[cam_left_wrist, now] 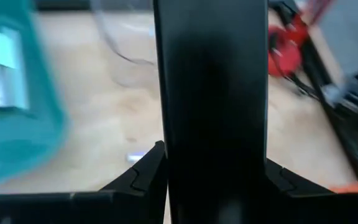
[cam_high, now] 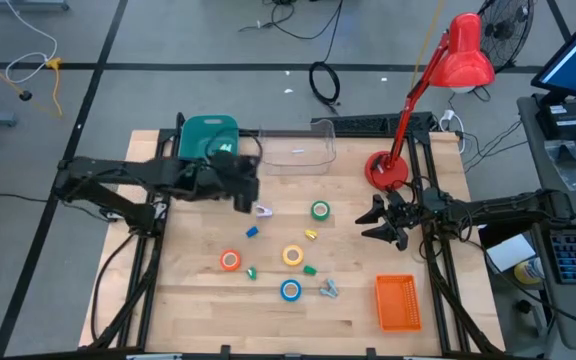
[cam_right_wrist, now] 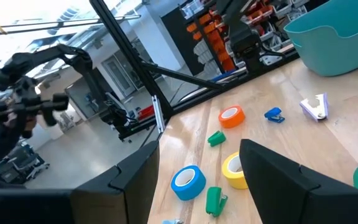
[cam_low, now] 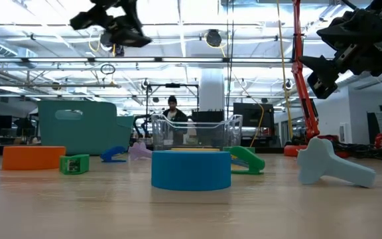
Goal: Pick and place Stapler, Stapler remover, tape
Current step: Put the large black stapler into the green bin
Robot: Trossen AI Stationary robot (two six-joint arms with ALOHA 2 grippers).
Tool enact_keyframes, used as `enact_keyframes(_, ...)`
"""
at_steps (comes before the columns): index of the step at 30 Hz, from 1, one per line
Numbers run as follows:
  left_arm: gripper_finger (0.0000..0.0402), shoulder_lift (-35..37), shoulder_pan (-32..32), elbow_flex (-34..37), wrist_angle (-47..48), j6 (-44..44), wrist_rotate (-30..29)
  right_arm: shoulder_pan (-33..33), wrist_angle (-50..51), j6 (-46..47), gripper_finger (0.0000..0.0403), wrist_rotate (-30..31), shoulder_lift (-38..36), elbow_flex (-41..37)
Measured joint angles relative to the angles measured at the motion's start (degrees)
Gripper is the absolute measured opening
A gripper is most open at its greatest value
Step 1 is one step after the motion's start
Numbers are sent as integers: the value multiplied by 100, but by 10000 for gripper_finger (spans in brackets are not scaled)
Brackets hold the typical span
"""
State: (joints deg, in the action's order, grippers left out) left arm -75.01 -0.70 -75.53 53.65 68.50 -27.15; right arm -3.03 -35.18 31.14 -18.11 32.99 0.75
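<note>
My left gripper (cam_high: 240, 190) hangs high above the table in front of the teal bin (cam_high: 208, 136) and is shut on a black stapler (cam_left_wrist: 216, 93). In the low view it shows near the top (cam_low: 115, 26). Four tape rolls lie flat on the wood: green (cam_high: 320, 210), orange (cam_high: 230, 260), yellow (cam_high: 293, 256) and blue (cam_high: 290, 290). A small white staple remover (cam_high: 262, 210) lies below the left gripper. My right gripper (cam_high: 383, 222) waits open at the table's right side, raised (cam_low: 330, 66), touching nothing. My left gripper pinches the black stapler between its two fingers (cam_left_wrist: 143, 176). The stapler's body (cam_left_wrist: 216, 149) fills the gap and runs forward past the fingertips. It is lifted clear of the table. The stapler itself hides which part of it the pads touch.
A clear bin (cam_high: 298, 150) stands beside the teal bin at the far edge. A red desk lamp (cam_high: 388, 170) rises at the far right. An orange basket (cam_high: 398, 302) sits near right. Small clips, blue (cam_high: 252, 231) and green (cam_high: 310, 269), lie among the rolls.
</note>
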Motion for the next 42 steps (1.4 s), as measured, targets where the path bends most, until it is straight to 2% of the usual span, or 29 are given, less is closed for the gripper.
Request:
enact_keyframes(8, 150, 192, 1135, 0, 868, -426, -639, 2, -18, 13, 217, 0, 0, 0)
enact_keyframes(21, 150, 30, 3313, 0, 1032, -2434, -769, 2, -18, 120, 217, 0, 1, 0)
enact_keyframes(26, 150, -179, 3788, 0, 942, -2981, -537, 0, -18, 120, 216, 0, 2, 0)
enact_keyframes(36, 150, -862, 4224, 0, 823, -3519, -68, 2, -18, 118, 219, 0, 2, 0)
enact_keyframes(42, 150, -1130, 4572, 133, 462, -3902, 440, 1, -18, 118, 217, 0, 2, 1)
